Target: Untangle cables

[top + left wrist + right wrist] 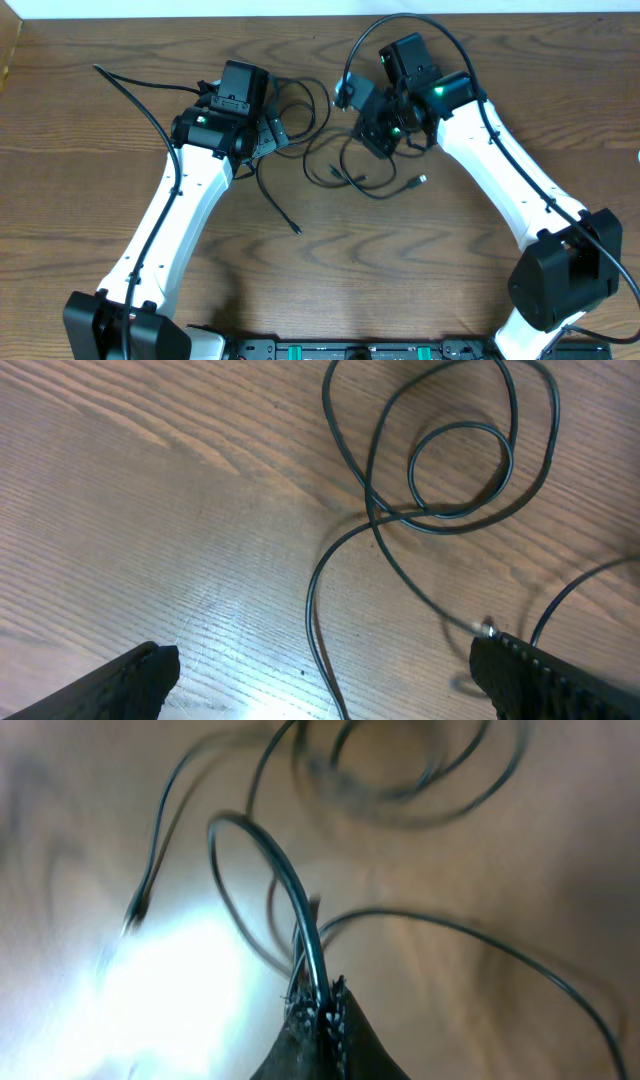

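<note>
Cables (335, 165) in loose black loops at centre of brown wood-grain table (400, 270), glare patches, left gripper (320, 670) spread wide, empty, right gripper (325, 1020) clenched on one strand

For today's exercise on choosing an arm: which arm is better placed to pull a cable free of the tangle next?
Probably the right: the right gripper is shut on a black cable. The left gripper hangs open, holding nothing.

The pincer (325, 660) gapes above looped black cables (372, 500).
</note>
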### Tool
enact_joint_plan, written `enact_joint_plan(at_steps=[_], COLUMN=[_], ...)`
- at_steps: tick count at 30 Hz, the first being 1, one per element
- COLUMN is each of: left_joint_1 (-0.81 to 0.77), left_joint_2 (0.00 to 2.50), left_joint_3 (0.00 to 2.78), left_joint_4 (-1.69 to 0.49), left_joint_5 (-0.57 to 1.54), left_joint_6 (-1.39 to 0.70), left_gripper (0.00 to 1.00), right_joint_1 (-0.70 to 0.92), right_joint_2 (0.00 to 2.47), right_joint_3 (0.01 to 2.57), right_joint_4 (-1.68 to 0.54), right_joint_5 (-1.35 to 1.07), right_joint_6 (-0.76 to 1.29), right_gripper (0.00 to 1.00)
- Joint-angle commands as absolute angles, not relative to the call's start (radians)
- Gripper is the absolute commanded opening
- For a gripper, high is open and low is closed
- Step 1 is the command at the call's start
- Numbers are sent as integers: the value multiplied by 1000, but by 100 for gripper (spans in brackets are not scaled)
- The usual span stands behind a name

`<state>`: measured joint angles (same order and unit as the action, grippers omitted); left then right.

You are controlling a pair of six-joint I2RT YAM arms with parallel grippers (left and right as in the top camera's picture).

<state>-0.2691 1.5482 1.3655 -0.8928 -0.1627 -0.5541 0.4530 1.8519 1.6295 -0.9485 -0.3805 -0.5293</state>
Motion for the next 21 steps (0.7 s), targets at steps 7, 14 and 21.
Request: enact_joint_plan(at_steps=[7,14,21], left_joint_1=[-265,-265,-265], left_joint_2=[1535,1535,1535], left_joint_3=[1373,1373,1373], left_joint_4=[-897,-897,-897], left_joint_5=[-166,-166,-166], left_joint_6=[-567,-567,-567], left_gripper=[100,100,100], right_joint_1=[435,371,320], right_joint_2=[1839,1839,1840], right_joint_3=[1627,1622,1621], right_joint_4=[-1120,-1118,-1034], right_joint_5=[-60,96,-235], right_joint_6=[-698,-595,-503], right_gripper=[4,15,41])
